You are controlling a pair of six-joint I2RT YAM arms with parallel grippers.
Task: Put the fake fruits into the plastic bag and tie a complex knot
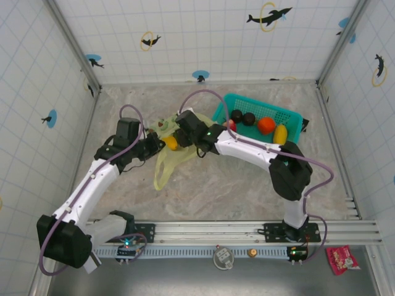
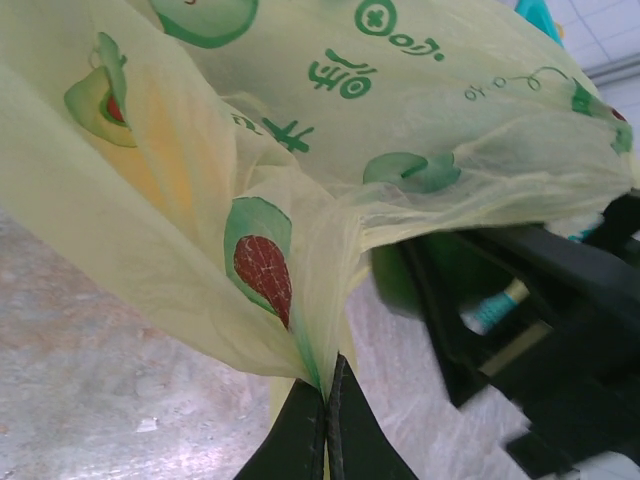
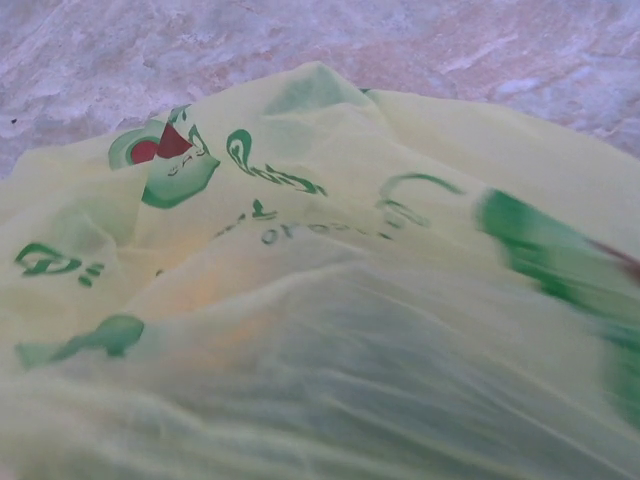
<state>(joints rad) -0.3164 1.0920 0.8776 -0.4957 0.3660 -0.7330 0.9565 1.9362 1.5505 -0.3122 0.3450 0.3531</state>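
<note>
The yellow-green plastic bag (image 1: pixel 168 161) lies crumpled on the table between the two arms. My left gripper (image 2: pixel 327 400) is shut on a pinch of the plastic bag's (image 2: pixel 300 200) film and holds it up. My right gripper (image 1: pixel 175 139) reaches into the bag's mouth with a green fake fruit (image 1: pixel 171 143) at its fingertips. In the right wrist view the bag (image 3: pixel 330 250) drapes over the fingers and an orange glow (image 3: pixel 195 300) shows through the film. Other fake fruits sit in the teal basket (image 1: pixel 295 118): two dark ones (image 1: pixel 237 115), a red one, an orange-red one (image 1: pixel 266 125) and a yellow one (image 1: pixel 281 133).
The basket stands at the back right, close behind my right arm's forearm (image 1: pixel 247 147). Tiled walls (image 1: pixel 203 37) close in the table on three sides. A metal rail (image 1: pixel 234 231) runs along the near edge.
</note>
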